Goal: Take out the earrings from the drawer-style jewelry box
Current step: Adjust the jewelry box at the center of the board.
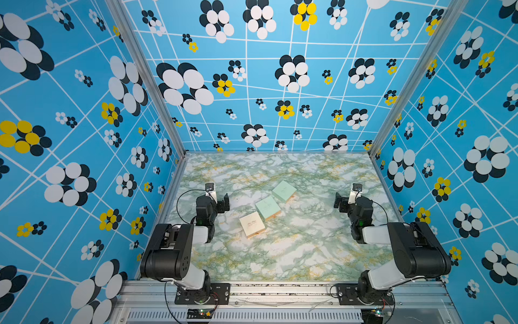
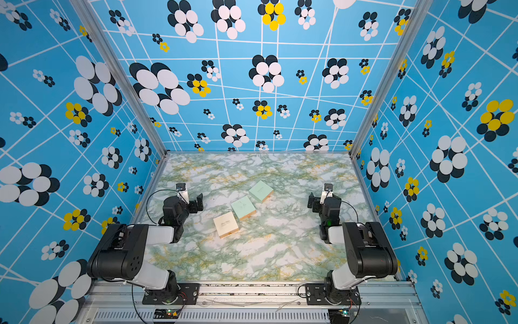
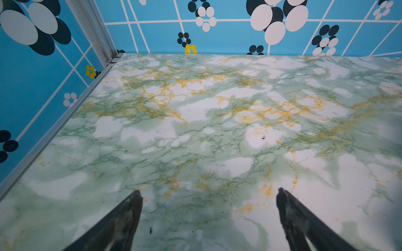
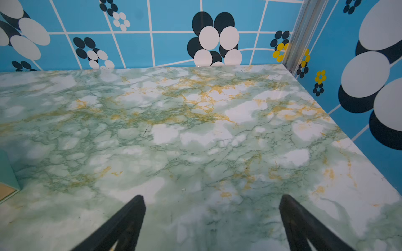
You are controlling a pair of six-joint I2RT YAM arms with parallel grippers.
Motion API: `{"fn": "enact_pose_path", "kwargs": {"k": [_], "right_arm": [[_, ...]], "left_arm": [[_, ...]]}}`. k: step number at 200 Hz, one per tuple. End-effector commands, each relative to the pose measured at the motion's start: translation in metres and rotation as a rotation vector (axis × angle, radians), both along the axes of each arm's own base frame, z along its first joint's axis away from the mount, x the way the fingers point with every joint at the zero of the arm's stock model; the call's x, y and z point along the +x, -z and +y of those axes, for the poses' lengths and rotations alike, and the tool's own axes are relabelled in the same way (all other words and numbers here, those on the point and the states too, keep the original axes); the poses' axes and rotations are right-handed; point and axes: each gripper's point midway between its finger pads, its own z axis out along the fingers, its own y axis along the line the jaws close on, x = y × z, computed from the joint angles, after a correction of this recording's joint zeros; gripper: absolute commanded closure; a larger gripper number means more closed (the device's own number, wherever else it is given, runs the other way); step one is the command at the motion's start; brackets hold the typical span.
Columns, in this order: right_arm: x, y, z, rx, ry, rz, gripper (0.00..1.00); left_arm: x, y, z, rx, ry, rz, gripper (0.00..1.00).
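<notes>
Worktop point(image 1: 294, 252) (green-veined marble print): three flat boxes in a diagonal row approx. at centre. Cream box point(image 1: 252, 224) sits nearest the front edge. Mid mint box point(image 1: 268, 207) is just beside its far corner. Far mint box point(image 1: 284, 190) comes next, toward the back-right corner, w/ a small gap. All three are shut. Earrings not visible; cannot tell which box holds them.

Left fingers point(image 1: 224, 202) near left edge: released, spread wide, grasping nothing. Right fingers point(image 1: 339, 202) near right edge: same cond. Both sets well apart from the boxes. Wrist views show bare worktop btwn each pair.
</notes>
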Motion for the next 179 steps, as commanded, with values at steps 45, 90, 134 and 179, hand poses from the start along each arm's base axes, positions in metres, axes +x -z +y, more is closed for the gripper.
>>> {"fn": "enact_pose_path", "kwargs": {"k": [45, 90, 134, 179], "right_arm": [[0.003, -0.001, -0.001, 0.010, 0.001, -0.006, 0.00], [0.004, -0.002, -0.001, 0.008, 0.000, -0.008, 0.00], [0.003, -0.001, -0.001, 0.008, 0.000, -0.008, 0.00], [-0.007, -0.009, 0.003, 0.011, -0.023, -0.082, 0.00]], "left_arm": [[0.005, -0.004, 0.008, 0.017, -0.054, -0.015, 0.01], [0.004, -0.004, 0.007, 0.018, -0.052, -0.014, 0.01], [0.004, -0.004, 0.007, 0.018, -0.052, -0.015, 0.01], [0.003, -0.010, 0.010, 0.045, -0.091, -0.029, 0.01]]}}
